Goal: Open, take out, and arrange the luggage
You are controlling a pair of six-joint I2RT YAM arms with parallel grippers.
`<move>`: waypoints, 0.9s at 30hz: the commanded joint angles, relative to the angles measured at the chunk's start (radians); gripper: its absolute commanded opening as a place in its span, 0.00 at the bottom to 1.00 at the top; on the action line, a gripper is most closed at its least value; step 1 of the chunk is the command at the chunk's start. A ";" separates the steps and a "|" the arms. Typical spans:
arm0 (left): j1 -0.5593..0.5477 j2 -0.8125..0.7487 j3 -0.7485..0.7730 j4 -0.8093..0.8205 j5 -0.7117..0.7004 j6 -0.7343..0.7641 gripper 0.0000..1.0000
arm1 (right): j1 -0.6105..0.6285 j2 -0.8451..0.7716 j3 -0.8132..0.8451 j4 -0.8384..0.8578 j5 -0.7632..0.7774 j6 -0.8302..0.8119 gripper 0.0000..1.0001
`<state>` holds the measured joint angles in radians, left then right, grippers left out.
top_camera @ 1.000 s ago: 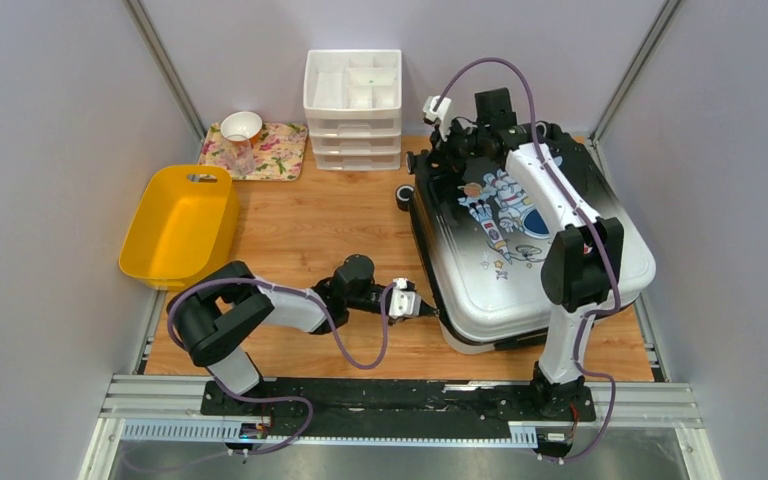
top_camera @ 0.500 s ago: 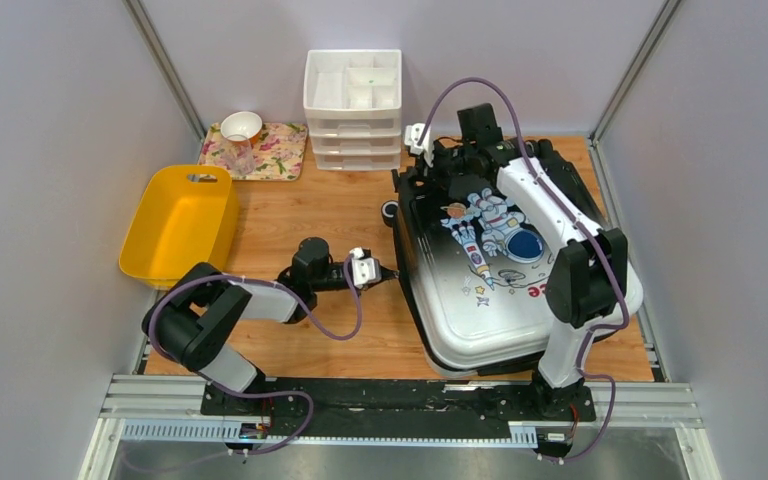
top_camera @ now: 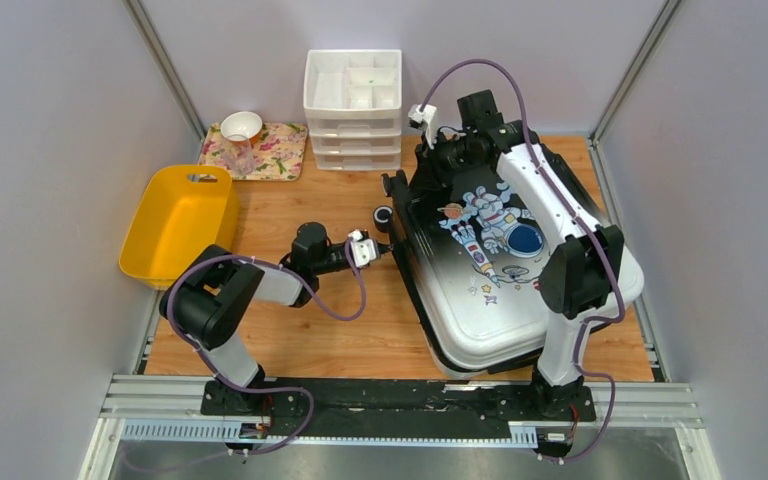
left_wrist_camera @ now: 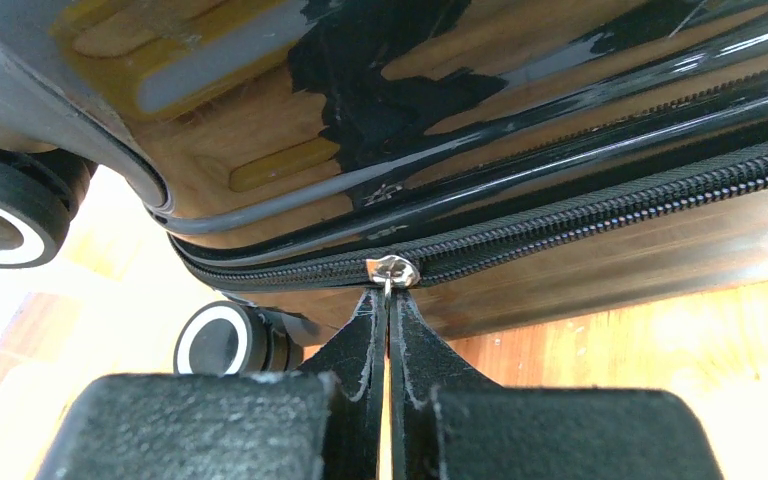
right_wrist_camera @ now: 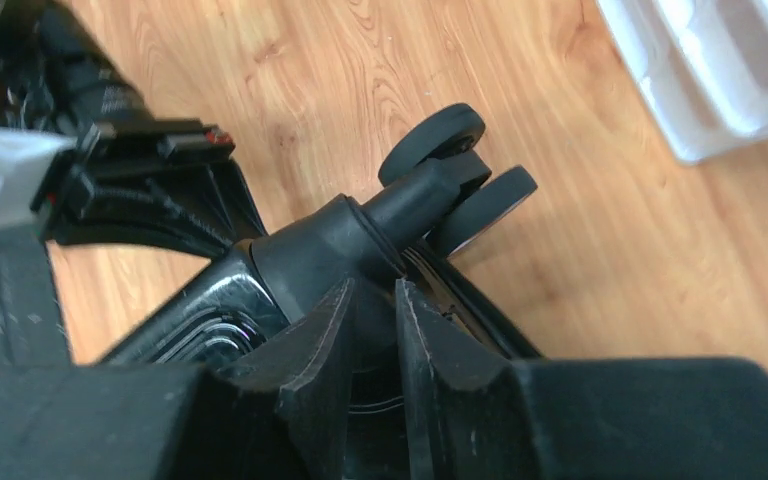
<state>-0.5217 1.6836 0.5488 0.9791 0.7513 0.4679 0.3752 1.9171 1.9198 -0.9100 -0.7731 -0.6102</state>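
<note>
While it lies flat on the right half of the wooden table point(top_camera: 300, 210), astronaut print up and wheels toward the far end, the luggage point(top_camera: 500, 270) looks like a stiff, bulky load. Its glossy hard shell would probably slip under bare fingers, so the small fittings are the better holds. The left gripper point(left_wrist_camera: 388, 300) is at the left side seam, clamped tight on the metal zipper pull point(left_wrist_camera: 392, 272), with black zipper teeth running away on both sides of it. The right gripper point(right_wrist_camera: 375, 295) sits over the far-left corner, by the twin wheel point(right_wrist_camera: 440, 135) – its jaws are narrowly parted against the wheel housing, with no clear hold on anything. Pulling the zipper may drag the whole case round unless that corner is steadied. Open wood lies to the left, between the case and the yellow bin point(top_camera: 180, 225) – the likeliest room for a lid to swing or for contents to be set out. The white drawer organizer point(top_camera: 353, 100) stands near the wheel corner, and the case's right side and near end run close to the table's edges, so there is little slack there.
</note>
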 commanded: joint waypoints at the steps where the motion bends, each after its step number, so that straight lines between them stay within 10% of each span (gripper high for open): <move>1: -0.049 -0.056 -0.029 0.113 0.025 0.032 0.00 | 0.019 -0.001 -0.007 -0.123 0.210 0.389 0.28; 17: -0.087 -0.159 -0.112 0.073 0.022 0.006 0.00 | 0.088 0.126 0.151 0.012 0.702 0.483 0.15; 27: -0.089 -0.171 -0.125 0.055 -0.004 -0.003 0.00 | 0.151 0.221 0.151 0.000 0.667 0.391 0.10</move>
<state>-0.5850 1.5780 0.4477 0.9874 0.6498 0.4740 0.4877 2.0373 2.0460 -0.8143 -0.0883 -0.1791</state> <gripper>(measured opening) 0.007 0.112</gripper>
